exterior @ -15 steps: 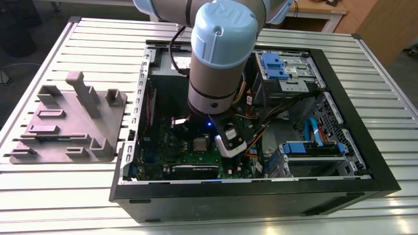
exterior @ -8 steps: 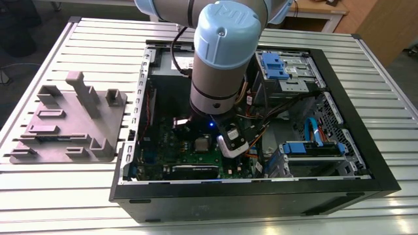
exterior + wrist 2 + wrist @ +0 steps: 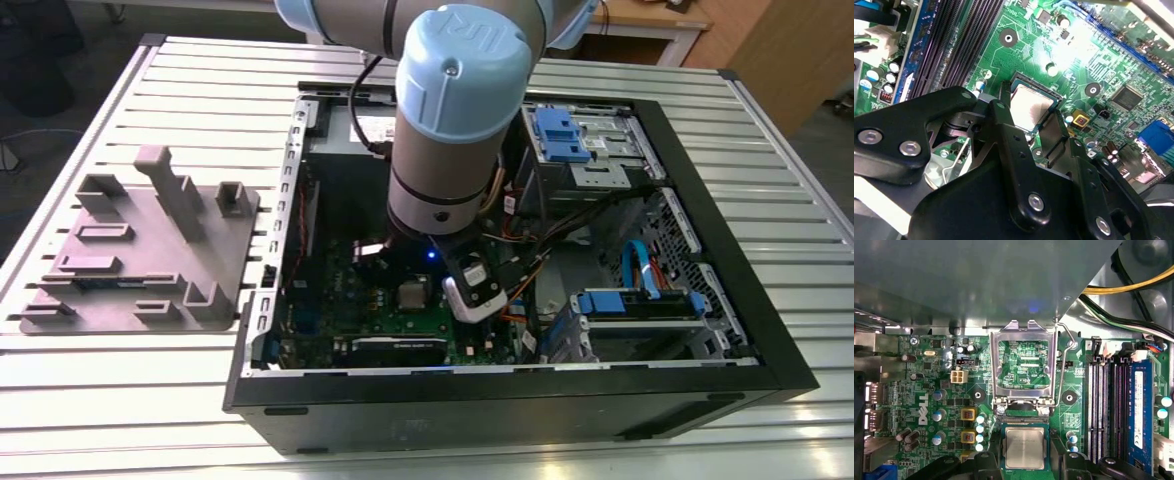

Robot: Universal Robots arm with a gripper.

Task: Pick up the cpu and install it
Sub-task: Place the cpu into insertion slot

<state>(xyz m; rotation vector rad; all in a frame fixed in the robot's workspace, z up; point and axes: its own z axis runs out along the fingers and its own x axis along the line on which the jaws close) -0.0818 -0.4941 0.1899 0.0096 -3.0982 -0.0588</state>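
one square cpu point(image 3: 1024, 447) lies flat in its socket point(image 3: 1024, 420), metal top up, beside the open lid point(image 3: 996, 365); gripper point(image 3: 1026, 459) straddles it, pinching or not i cannot tell.

CLEARANCE | your gripper point(image 3: 1026, 460) hangs low inside the open-topped case point(image 3: 747, 330) | raised load plate point(image 3: 995, 365) stands just beside the cpu point(image 3: 1025, 447) | memory slots point(image 3: 1109, 410) flank one side | cables point(image 3: 1124, 320) crowd nearby | low components elsewhere on the motherboard point(image 3: 914, 385)
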